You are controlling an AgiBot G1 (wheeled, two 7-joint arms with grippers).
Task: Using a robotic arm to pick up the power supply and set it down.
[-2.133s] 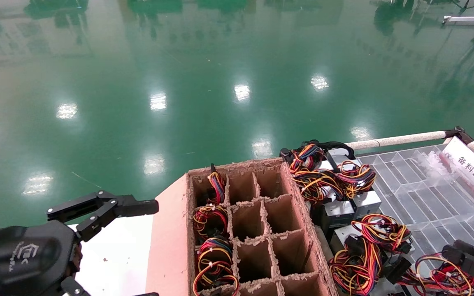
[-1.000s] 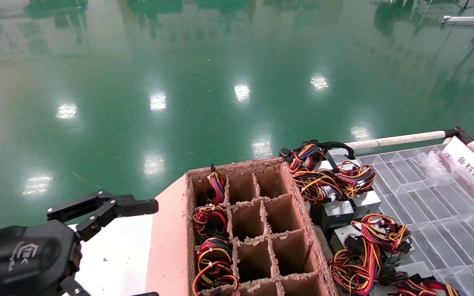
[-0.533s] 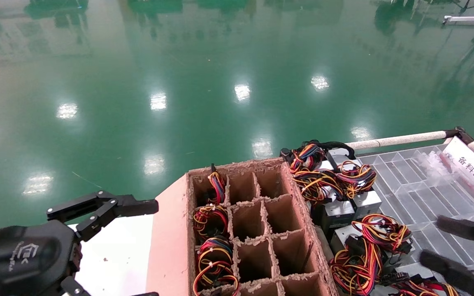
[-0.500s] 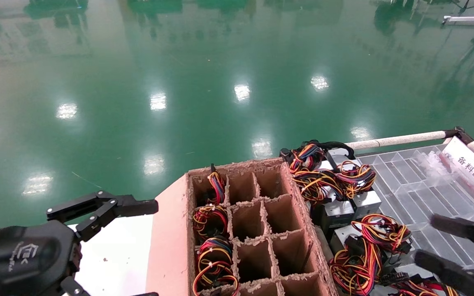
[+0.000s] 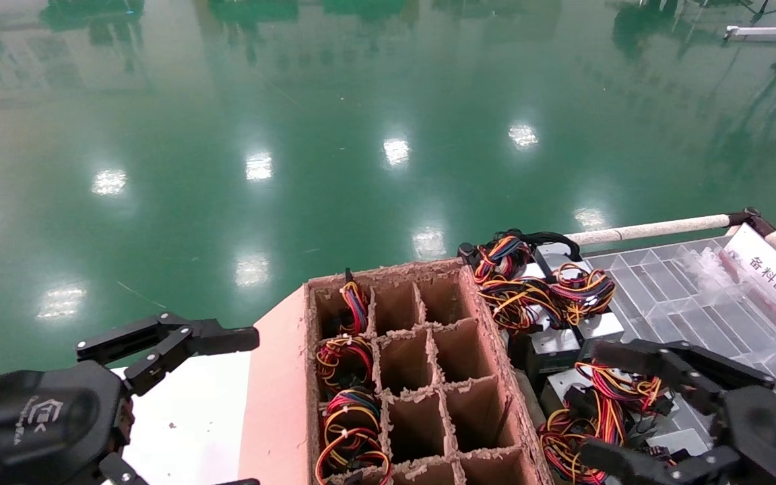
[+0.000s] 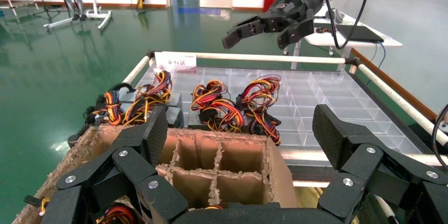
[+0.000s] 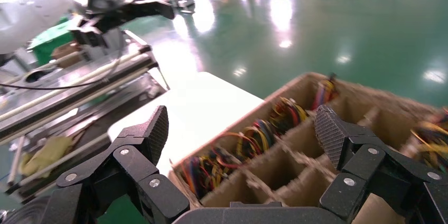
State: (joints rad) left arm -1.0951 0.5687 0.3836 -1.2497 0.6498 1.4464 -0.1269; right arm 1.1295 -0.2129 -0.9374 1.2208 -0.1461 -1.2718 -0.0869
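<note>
Several grey power supplies with red, yellow and black wire bundles lie on a clear tray (image 5: 698, 316); the nearest power supply (image 5: 561, 385) is beside a cardboard divider box (image 5: 395, 269). My right gripper (image 5: 593, 401) hovers open over that near unit, one finger on either side of its wire bundle, holding nothing. In the right wrist view the right gripper (image 7: 240, 134) looks across the box cells (image 7: 253, 182). My left gripper (image 5: 250, 409) stays open at the lower left, beside the box, and shows open and empty in the left wrist view (image 6: 243, 139).
The box's left column holds more wire bundles (image 5: 347, 411); other cells are bare. A white table top (image 5: 192, 404) lies left of the box. A padded rail (image 5: 657, 229) and a white label (image 5: 775, 273) border the tray. Green floor lies beyond.
My right gripper opened at the lower right, rose, and has moved left over the near power supply. The left arm has not moved.
</note>
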